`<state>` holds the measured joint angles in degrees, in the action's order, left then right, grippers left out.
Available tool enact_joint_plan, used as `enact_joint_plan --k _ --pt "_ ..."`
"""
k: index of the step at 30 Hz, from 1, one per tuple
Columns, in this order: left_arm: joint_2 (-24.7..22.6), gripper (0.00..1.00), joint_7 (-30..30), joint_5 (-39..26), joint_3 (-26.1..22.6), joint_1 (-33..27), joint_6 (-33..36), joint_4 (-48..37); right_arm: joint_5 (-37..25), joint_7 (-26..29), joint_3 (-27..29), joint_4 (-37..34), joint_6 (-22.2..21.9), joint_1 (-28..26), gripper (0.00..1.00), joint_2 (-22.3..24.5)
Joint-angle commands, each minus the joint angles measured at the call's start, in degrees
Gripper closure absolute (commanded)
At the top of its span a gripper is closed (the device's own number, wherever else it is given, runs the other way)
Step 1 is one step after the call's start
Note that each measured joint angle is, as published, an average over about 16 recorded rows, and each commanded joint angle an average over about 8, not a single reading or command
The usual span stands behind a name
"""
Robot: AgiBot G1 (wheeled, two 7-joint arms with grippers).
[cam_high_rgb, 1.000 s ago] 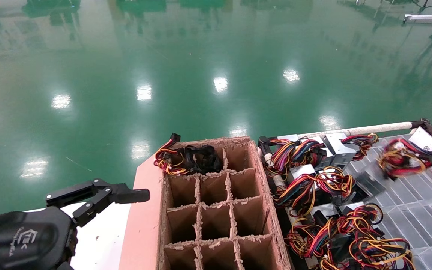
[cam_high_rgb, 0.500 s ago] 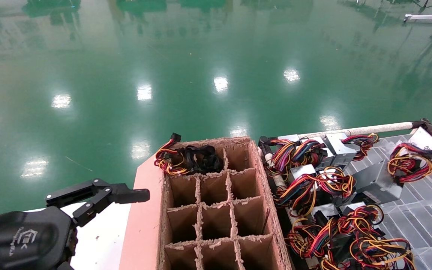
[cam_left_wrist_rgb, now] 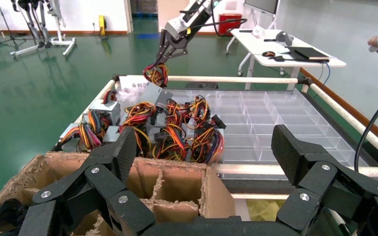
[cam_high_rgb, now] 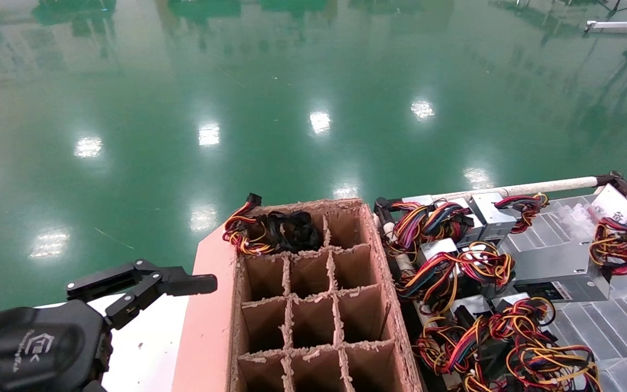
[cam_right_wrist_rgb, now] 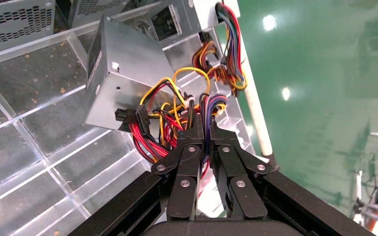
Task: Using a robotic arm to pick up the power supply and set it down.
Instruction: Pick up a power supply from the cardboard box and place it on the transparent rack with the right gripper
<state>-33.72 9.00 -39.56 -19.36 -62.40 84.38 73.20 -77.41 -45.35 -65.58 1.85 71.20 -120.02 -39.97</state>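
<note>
Power supply (cam_high_rgb: 555,269) hangs by its wire bundle (cam_right_wrist_rgb: 177,123) from your right gripper (cam_right_wrist_rgb: 204,129), out at the far right of the head view, over the clear partitioned tray (cam_high_rgb: 613,316). Gripper is pinched down tight, with red, yellow and purple leads between the tips; no hold on the metal case itself. Case is tilted, one corner low, and near the tray dividers; whether it touches them cannot be told.

Left gripper (cam_high_rgb: 145,283) is parked low at the near left, just beside the cardboard divider grid (cam_high_rgb: 313,305), wide open and holding nothing.

Step in hand, by my reading: the carry toward set-down, with the load slung on cable.

- Move slowly; a box hung from wires will likely swing and twist if you turn fast.
- Keep clear of the other supplies (cam_high_rgb: 455,256) packed along the tray's left side. Their loose wires could snag yours.
- Pick a bare tray cell, lower until the case takes its own weight flat, then open.
- Watch the wires: a grip on leads alone may slip, or strain the connector where they enter the case.
</note>
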Motion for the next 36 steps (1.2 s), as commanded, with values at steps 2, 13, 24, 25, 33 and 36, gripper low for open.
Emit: enact_joint_plan --k 2,13,24,25,33,36 --pt "0.0 0.0 0.0 0.0 0.0 0.0 0.0 0.0 -0.81 -0.26 -0.55 0.41 0.25 -0.57 1.0 -0.82" --pt "0.01 0.0 -0.01 0.01 -0.02 0.0 -0.01 0.0 -4.51 -4.33 -3.17 3.27 5.65 -3.21 1.0 -5.68" --pt "0.01 0.0 -0.02 0.02 -0.03 -0.01 -0.01 0.0 -6.87 -10.74 -4.78 3.43 9.46 -5.95 1.0 -8.85" --pt "0.01 0.0 -0.02 0.02 -0.03 -0.01 -0.01 0.0 -6.93 -11.17 -4.81 3.27 9.42 -6.13 1.0 -9.12" --pt "0.02 0.0 -0.02 0.03 -0.04 -0.01 -0.02 0.0 -7.56 -13.9 -5.21 2.11 8.98 -6.77 1.0 -11.54" --pt "0.02 0.0 -0.02 0.03 -0.05 -0.01 -0.02 0.0 -7.74 -14.87 -5.32 1.76 8.75 -6.96 1.0 -12.2"
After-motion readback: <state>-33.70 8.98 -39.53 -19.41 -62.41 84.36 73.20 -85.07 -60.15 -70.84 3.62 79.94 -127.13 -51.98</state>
